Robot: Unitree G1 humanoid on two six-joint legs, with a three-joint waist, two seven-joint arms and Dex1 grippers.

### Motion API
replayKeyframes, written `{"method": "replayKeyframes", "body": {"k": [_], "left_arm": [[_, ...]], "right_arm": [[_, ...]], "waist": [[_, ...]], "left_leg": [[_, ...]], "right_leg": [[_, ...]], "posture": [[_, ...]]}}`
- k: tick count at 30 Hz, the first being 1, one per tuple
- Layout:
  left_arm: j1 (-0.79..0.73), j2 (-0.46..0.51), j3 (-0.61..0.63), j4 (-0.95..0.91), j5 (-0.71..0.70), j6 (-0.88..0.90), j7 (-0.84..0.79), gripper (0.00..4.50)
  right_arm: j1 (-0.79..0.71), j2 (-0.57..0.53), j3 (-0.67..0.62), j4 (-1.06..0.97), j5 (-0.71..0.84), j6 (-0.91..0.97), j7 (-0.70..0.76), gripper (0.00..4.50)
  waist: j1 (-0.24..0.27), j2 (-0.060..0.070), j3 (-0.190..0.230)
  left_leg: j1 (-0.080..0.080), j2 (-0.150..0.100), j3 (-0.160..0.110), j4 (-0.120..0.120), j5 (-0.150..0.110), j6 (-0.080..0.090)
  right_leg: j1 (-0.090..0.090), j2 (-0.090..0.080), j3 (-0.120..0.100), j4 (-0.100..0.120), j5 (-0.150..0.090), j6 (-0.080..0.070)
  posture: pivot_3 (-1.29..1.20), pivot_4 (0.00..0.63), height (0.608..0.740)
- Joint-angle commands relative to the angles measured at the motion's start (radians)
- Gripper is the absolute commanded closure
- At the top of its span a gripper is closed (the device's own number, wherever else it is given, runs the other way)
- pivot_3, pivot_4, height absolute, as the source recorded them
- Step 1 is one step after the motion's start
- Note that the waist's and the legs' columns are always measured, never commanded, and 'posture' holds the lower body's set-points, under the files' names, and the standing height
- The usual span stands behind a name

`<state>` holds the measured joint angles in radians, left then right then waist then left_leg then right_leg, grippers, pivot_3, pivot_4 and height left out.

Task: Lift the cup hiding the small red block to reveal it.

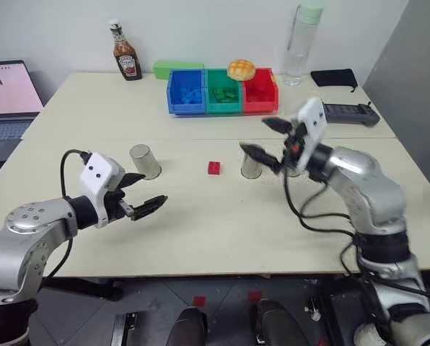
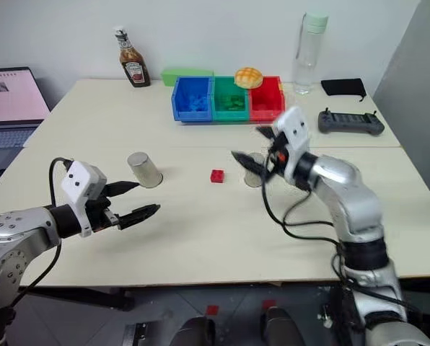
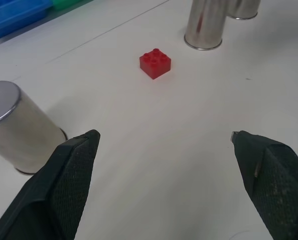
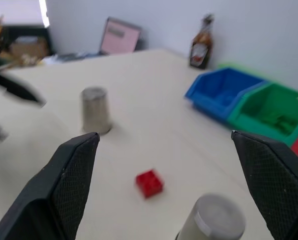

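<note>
Near the centre of the frame, on the cream table, the small red block lies uncovered: glossy plastic, four round studs on top. Smooth silver metal cups stand upside down on either side, one cup at left, another just right of the block, with a third partly hidden behind the right end effector. Both end effectors, that one and the left end effector, have textured black fingers spread wide and hold nothing. At upper centre, blue, green and red plastic bins hold like-coloured pieces. The sauce bottle label is unreadable.
</note>
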<state>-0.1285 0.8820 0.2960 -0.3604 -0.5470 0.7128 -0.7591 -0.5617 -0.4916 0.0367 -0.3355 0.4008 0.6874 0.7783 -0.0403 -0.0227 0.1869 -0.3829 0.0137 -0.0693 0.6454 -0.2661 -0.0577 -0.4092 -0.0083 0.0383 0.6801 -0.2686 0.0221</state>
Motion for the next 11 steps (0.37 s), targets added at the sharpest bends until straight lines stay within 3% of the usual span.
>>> {"method": "replayKeyframes", "body": {"k": [1,11], "left_arm": [[0.006,0.027,0.037,-0.004,0.007,-0.030,-0.027,0.00],[0.060,0.015,0.016,0.008,0.033,-0.090,-0.069,0.00]], "right_arm": [[0.091,-0.078,-0.005,-0.138,0.077,0.019,0.084,0.00],[0.192,-0.131,0.024,-0.073,0.009,-0.096,0.088,0.00]], "waist": [[0.001,0.000,0.000],[-0.007,0.000,0.000]], "left_leg": [[0.000,0.000,0.000,0.000,0.000,0.000],[0.003,0.001,0.003,0.001,0.000,0.000]], "right_leg": [[0.000,0.000,0.000,0.000,0.000,0.000],[0.001,0.002,0.001,0.001,-0.003,0.005]], "posture": [[0.00,0.150,0.740],[0.00,0.150,0.740]]}}
